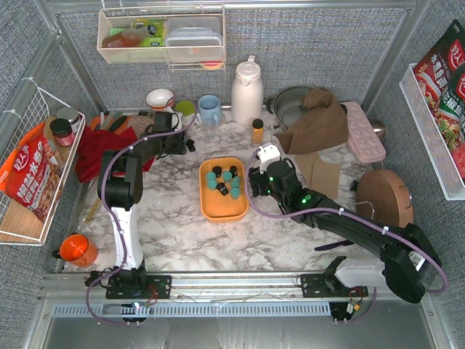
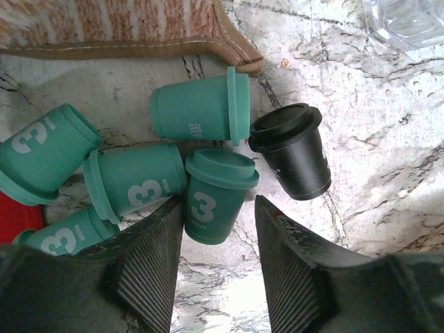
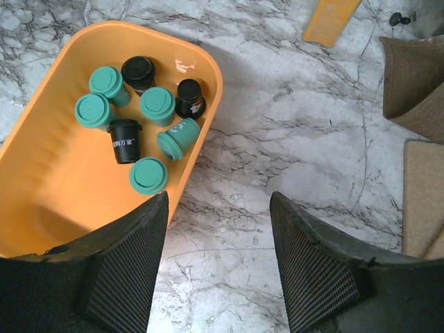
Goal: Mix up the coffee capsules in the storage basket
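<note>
Eight cup-shaped capsules point(image 3: 157, 105) (glossy orange basket point(image 3: 55, 187))

Tray point(image 3: 41, 173): plain orange, glossy. Capsules point(image 3: 157, 105) inside: five teal, three black, white print on black ones. Loose capsules point(image 2: 211, 198) on table point(image 2: 388, 139): teal, bold white "3" on sides, one with small white logo only. Lone black capsule point(image 2: 295, 156) beside them, matte. Table: white marble, grey veins. Striped cloth point(image 2: 104, 28): rust and cream bands, tan edging. Jug point(image 1: 247, 91) white. Mug point(image 1: 209, 109) pale blue. Bottle point(image 1: 257, 131) amber, dark cap. Brown cloth point(image 1: 320, 120) plain.
</note>
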`<action>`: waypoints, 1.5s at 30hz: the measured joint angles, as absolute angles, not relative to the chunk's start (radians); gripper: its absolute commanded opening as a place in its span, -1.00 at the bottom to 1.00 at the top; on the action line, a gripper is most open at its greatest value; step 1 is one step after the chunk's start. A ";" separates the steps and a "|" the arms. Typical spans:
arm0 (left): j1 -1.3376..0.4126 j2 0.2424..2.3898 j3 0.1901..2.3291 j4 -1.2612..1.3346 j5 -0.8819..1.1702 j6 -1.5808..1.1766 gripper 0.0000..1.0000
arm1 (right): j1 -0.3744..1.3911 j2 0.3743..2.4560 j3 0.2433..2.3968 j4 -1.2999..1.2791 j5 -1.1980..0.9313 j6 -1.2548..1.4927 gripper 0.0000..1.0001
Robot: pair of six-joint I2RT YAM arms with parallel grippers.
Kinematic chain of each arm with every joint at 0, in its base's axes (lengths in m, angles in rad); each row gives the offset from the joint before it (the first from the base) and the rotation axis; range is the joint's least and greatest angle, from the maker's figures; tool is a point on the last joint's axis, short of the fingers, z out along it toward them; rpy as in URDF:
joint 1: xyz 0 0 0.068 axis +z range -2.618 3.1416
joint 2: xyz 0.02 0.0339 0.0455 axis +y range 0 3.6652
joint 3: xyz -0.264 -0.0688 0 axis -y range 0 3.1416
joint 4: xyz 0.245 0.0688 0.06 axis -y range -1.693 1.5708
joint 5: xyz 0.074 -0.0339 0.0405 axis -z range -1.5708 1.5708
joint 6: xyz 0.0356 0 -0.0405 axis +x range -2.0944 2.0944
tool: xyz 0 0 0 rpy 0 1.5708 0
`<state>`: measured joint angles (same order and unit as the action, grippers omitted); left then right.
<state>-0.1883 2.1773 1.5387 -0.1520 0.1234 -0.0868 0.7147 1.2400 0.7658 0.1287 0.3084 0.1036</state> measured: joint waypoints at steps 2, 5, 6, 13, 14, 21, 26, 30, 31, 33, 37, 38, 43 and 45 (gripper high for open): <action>-0.189 2.177 1.539 -0.152 0.123 -0.086 -0.03 | 0.714 1.243 0.770 0.126 0.307 0.104 0.29; -0.191 2.177 1.537 -0.150 0.125 -0.082 -0.13 | 0.714 1.246 0.775 0.123 0.306 0.104 0.29; -0.192 2.177 1.533 -0.146 0.126 -0.078 -0.16 | 0.714 1.246 0.775 0.123 0.305 0.104 0.29; -0.194 2.132 1.456 -0.101 0.131 -0.067 -0.22 | 0.713 1.253 0.777 0.120 0.300 0.107 0.29; -0.194 2.123 1.443 -0.097 0.131 -0.060 -0.22 | 0.713 1.253 0.777 0.120 0.298 0.107 0.29; -0.194 1.970 1.295 -0.031 0.165 -0.044 -0.22 | 0.713 1.247 0.793 0.104 0.286 0.112 0.30; -0.194 1.825 1.172 0.056 0.266 -0.033 -0.23 | 0.712 1.240 0.797 0.104 0.282 0.118 0.30; -0.199 1.713 1.093 0.092 0.339 -0.031 -0.24 | 0.712 1.240 0.814 0.088 0.279 0.118 0.30; -0.203 1.679 1.072 0.107 0.353 -0.028 -0.25 | 0.712 1.240 0.819 0.084 0.279 0.118 0.30; -0.214 1.610 1.027 0.131 0.381 -0.013 -0.26 | 0.712 1.242 0.834 0.076 0.275 0.118 0.30; -0.243 1.475 0.919 0.200 0.443 0.041 -0.26 | 0.712 1.248 0.871 0.058 0.254 0.118 0.30; -0.252 1.444 0.888 0.223 0.456 0.056 -0.26 | 0.712 1.250 0.878 0.053 0.253 0.121 0.30; -0.324 1.289 0.676 0.402 0.535 0.141 -0.27 | 0.712 1.262 0.924 0.020 0.218 0.151 0.30; -0.351 1.255 0.608 0.487 0.567 0.168 -0.28 | 0.713 1.267 0.944 0.007 0.196 0.164 0.30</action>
<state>-0.3511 1.2549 0.6083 0.4870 0.5671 0.1680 0.7132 1.2667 0.9440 0.0071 0.1963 0.1642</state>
